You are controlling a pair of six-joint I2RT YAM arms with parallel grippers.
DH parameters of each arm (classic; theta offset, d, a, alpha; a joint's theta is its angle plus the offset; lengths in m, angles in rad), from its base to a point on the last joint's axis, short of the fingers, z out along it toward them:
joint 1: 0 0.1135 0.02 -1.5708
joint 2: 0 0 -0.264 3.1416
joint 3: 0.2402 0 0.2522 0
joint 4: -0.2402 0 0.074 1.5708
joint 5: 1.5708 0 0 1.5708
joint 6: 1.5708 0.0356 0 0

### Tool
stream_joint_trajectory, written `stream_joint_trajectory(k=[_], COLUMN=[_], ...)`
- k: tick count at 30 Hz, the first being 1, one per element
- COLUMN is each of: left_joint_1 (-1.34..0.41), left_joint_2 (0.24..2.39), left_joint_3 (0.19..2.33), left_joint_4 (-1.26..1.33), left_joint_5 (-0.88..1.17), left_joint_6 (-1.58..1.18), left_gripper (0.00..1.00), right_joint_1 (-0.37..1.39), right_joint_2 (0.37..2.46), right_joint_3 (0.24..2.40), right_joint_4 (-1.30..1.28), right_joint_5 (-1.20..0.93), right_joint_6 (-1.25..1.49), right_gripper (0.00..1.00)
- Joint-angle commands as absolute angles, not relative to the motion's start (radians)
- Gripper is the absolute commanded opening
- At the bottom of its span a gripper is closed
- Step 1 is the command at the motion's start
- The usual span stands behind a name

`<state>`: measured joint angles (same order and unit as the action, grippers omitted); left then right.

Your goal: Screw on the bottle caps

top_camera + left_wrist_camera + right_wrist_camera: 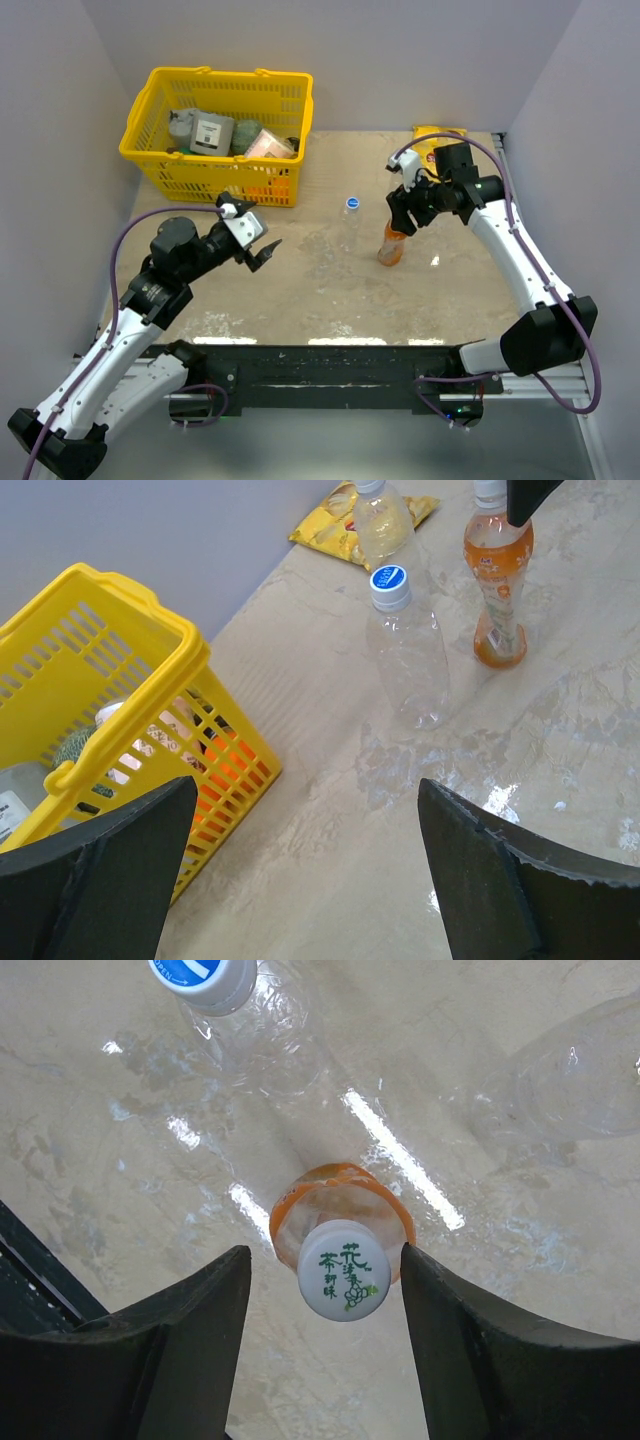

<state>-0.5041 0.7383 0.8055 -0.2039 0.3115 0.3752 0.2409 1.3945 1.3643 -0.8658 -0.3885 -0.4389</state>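
Top external view, nearest the arm bases: the left gripper [267, 255] hangs well to the left of the orange bottle [391, 246], high over the table [330, 290]. Its jaws are spread wide with nothing between them, and the left wrist view shows only bare tabletop between its two black fingers [100, 880]. The orange bottle stands upright on the table with the whitish-grey cap [344, 1270] seated on its neck, green print on top; how tightly it is threaded I cannot tell. The right gripper [325, 1255] hangs directly above that bottle, pointing down. In the right wrist view its jaws stand partly apart, one on each side of the cap, without pinching it. Just beyond and to the left of the orange bottle stands a clear bottle [405, 655] wearing a blue cap [352, 203]. Farther back, behind the orange bottle, a second clear bottle [383, 525] stands in front of a yellow packet [437, 133] that lies at the table's far edge. Far to the left of the orange bottle, at the back, sits the yellow basket [200, 170], filled with boxes and packets.
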Motion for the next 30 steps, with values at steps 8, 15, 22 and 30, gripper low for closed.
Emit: stream_joint_trajectory(k=[8, 15, 22, 30], left_joint_1=[-0.494, -0.491, -0.488, -0.48], left_joint_2=[0.73, 0.733, 0.735, 0.75], left_joint_3=[0.805, 0.81, 0.811, 0.856], left_joint_4=[-0.172, -0.173, -0.178, -0.167], left_joint_5=[0.336, 0.342, 0.348, 0.31], left_joint_6=[0.362, 0.362, 0.364, 0.331], left_gripper=[0.97, 0.97, 0.97, 1.0], right_joint_1=[0.239, 0.238, 0.238, 0.239], right_joint_2=[1.382, 1.384, 1.364, 1.324], right_joint_3=[1.358, 1.364, 1.461, 1.735], right_joint_4=[-0.827, -0.821, -0.857, -0.962], right_joint_5=[-0.397, -0.397, -0.429, -0.436], right_joint_6=[-0.423, -0.417, -0.385, -0.269], right_gripper=[0.71, 0.88, 0.99, 0.99])
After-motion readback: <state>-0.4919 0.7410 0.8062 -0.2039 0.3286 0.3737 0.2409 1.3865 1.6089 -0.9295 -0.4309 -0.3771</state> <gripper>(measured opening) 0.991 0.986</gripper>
